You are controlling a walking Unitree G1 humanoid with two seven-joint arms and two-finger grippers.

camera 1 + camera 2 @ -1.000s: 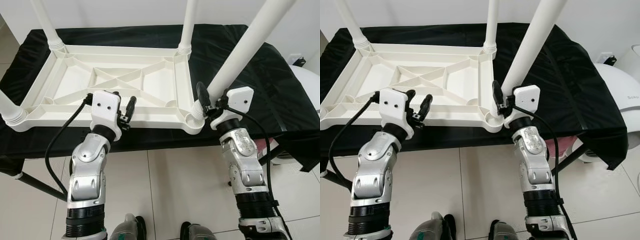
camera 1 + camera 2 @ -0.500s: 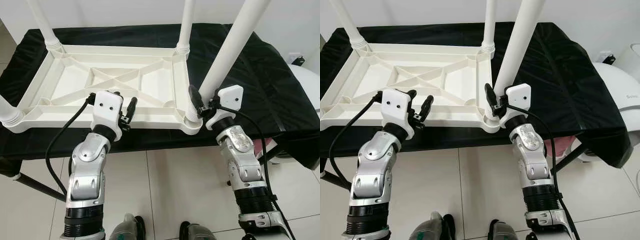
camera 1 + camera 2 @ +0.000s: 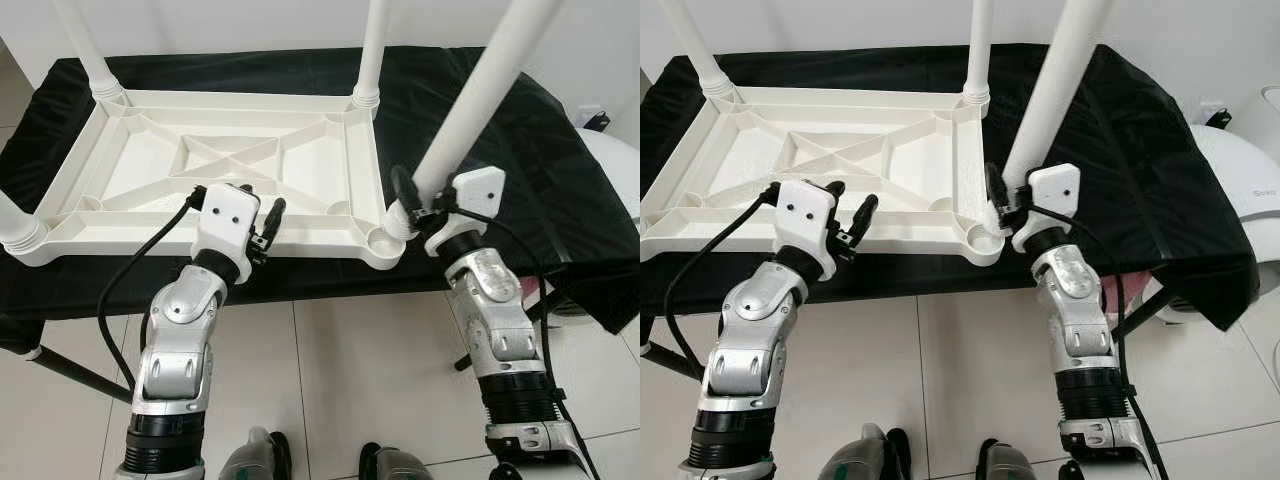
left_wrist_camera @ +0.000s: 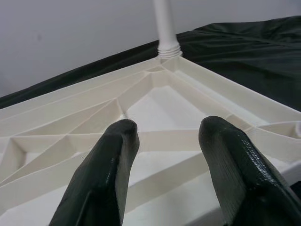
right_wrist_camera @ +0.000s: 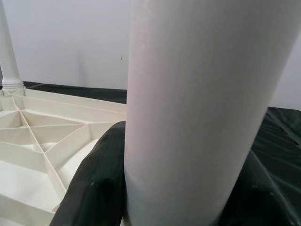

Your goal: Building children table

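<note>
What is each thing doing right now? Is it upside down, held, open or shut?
Tabletop: upside down on the black cloth, ribs facing up.
Far legs: upright in their corner sockets.
Near right leg: held, tilted, its foot beside the empty corner socket, not in it.
Right end effector: shut on the near right leg.
Left end effector: open, holding nothing, at the tabletop's near edge.

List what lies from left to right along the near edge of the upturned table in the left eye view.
Near-left leg → left claw, open above the near rail → empty corner socket → right claw, shut on the loose leg → black cloth → white appliance.
</note>
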